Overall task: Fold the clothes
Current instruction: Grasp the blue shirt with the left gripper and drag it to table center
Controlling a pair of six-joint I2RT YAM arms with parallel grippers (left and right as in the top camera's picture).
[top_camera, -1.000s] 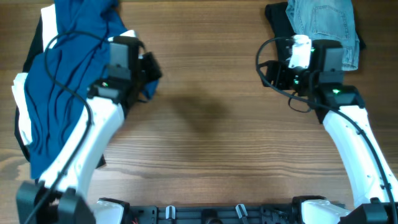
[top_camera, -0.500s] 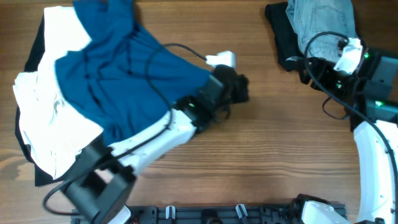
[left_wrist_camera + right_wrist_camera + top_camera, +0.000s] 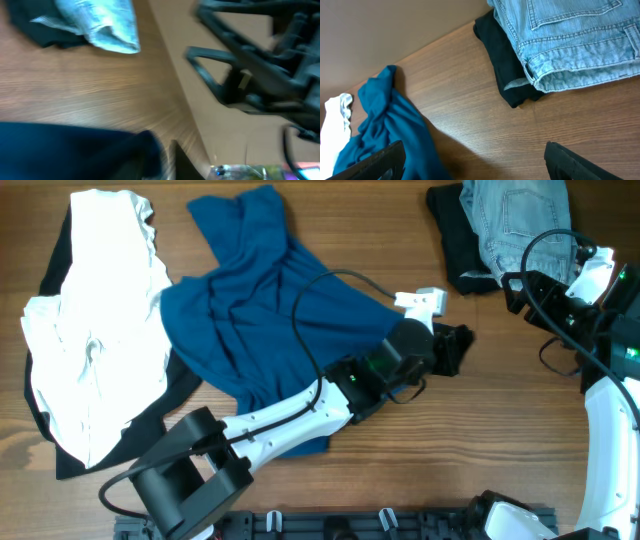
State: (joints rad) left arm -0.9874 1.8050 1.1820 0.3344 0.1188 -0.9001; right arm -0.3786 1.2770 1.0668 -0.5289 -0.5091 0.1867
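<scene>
One deep-blue knit shirt (image 3: 260,330) lies spread and creased on the worktop (image 3: 400,450), its right edge at the left fingers (image 3: 455,345); whether they grasp it I cannot tell. At the left, one rumpled white garment (image 3: 95,350) covers one black garment (image 3: 70,462). At the far right, one light-blue denim piece (image 3: 515,220) tops a second black garment (image 3: 455,240), with the right fingers (image 3: 570,160) released, empty.

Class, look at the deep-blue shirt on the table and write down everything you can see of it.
The blue shirt is a plain deep-blue garment, soft and knit-looking. It lies loose, creased and unfolded on the wooden table, with one narrow end bunched toward the far edge. Its left side borders the white garment, and the left arm lies across its near right part.
</scene>
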